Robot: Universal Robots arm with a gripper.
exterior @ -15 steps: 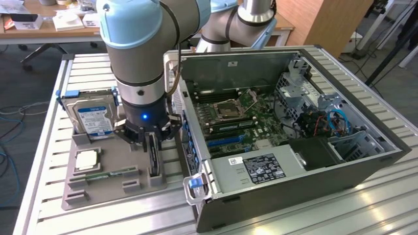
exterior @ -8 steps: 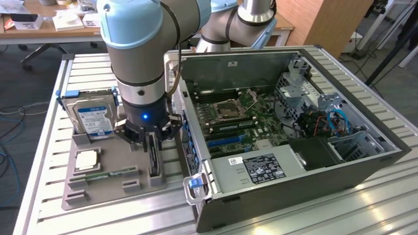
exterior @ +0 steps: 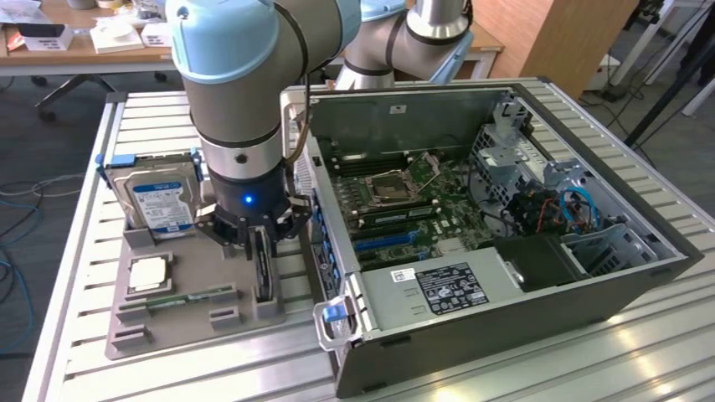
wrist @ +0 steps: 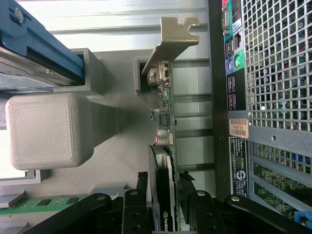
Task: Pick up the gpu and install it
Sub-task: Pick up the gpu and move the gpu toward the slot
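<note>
Arm [exterior: 240,92] upright, wrist [exterior: 248,197] pointing down

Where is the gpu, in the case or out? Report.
Out. The gpu stands on edge in the tray, beside the case, end effector closed on it.

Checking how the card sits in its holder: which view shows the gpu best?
The wrist view: the gpu appears edge-on, standing in the grey holder with its metal bracket clear, the gripper closed on it. In the exterior view it is a thin dark edge under the gripper, beside the computer case.
</note>
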